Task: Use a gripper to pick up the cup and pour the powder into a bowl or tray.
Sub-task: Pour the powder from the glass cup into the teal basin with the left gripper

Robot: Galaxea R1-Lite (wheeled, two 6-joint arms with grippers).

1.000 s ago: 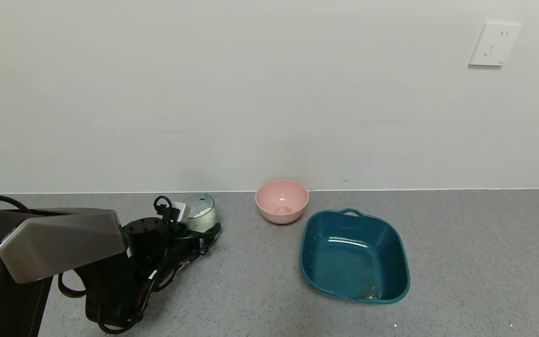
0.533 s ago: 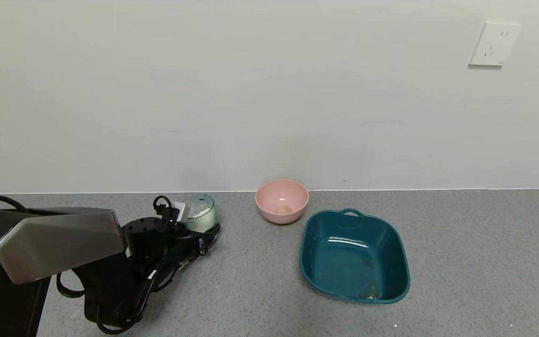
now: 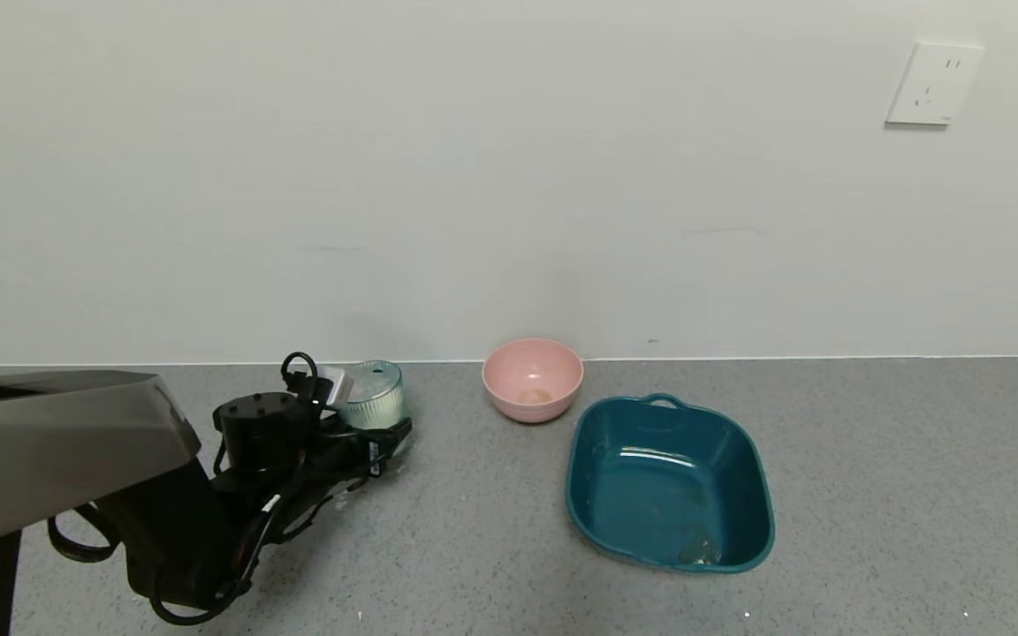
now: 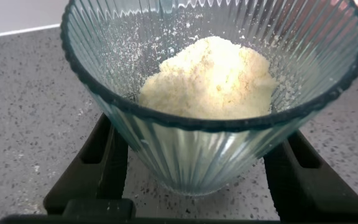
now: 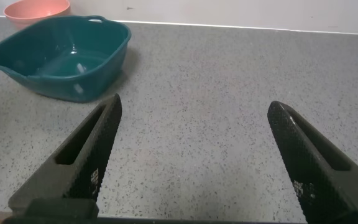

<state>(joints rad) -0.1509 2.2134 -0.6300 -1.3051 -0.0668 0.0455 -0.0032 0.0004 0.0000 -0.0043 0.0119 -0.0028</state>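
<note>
The ribbed pale blue-green cup [image 3: 375,396] is at the back left of the grey counter, between the fingers of my left gripper [image 3: 383,417], which is shut on its sides. In the left wrist view the cup [image 4: 210,158] fills the frame, with a heap of white powder [image 4: 210,78] inside, and black fingers [image 4: 101,165] press on both sides. The dark teal basin [image 3: 761,481] sits to the right of the cup and holds a little residue. My right gripper [image 5: 194,107] is open and empty over bare counter, out of the head view.
A pink bowl [image 3: 533,378] stands by the wall between the cup and the basin. In the right wrist view the basin [image 5: 95,78] and the pink bowl [image 5: 36,9] show farther off. A wall socket [image 3: 933,84] is at the upper right.
My left arm has shifted up a little. The cup has moved with it, now slightly higher than before.
</note>
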